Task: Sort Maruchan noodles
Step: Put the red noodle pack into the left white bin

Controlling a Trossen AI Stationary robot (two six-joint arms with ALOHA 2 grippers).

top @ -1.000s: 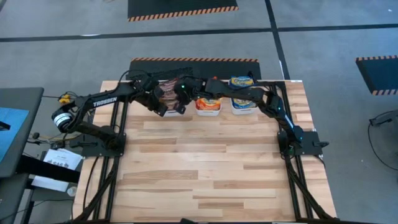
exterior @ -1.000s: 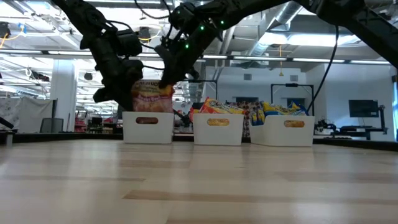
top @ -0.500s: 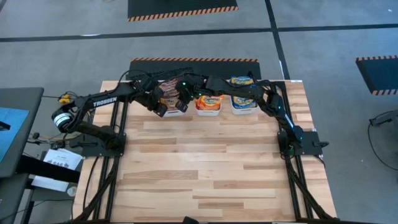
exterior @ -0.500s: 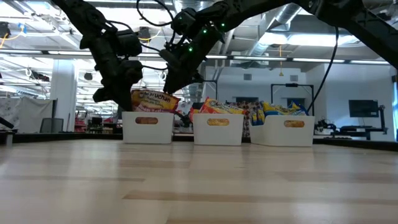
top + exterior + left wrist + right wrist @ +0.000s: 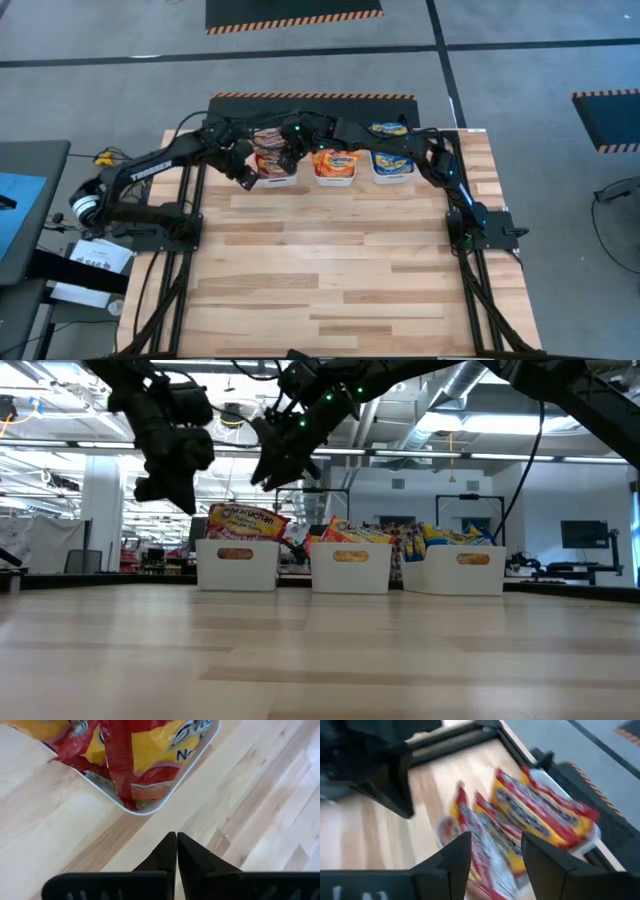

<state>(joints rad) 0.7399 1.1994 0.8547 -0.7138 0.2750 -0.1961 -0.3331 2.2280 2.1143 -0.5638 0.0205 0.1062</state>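
Release looks like the step in hand: the right gripper (image 5: 283, 455) hangs just above the left-hand white rectangular plastic bin (image 5: 238, 564) with its fingers spread apart and nothing between them, while a maroon crinkly plastic noodle packet (image 5: 243, 521) lies tilted on top of the pile in that bin. In the right wrist view the maroon packets (image 5: 540, 822) show heaped below the parted fingers, clear of them.

The left gripper (image 5: 176, 851) is clenched tight on nothing, hovering over the wooden worktop (image 5: 330, 260) just beside the same bin's corner.

All the noodle packets in view are already in the row of three bins at the worktop's far edge: maroon ones in the left bin, orange ones (image 5: 334, 160) in the middle white bin (image 5: 350, 567), blue ones (image 5: 391, 160) in the right white bin (image 5: 465, 570). No loose packet shows on the bare boards, so the sorting seems close to finished.

Next, the right arm would need to lift clear of the bin without snagging the tilted top packet, which sits high and might slide off.
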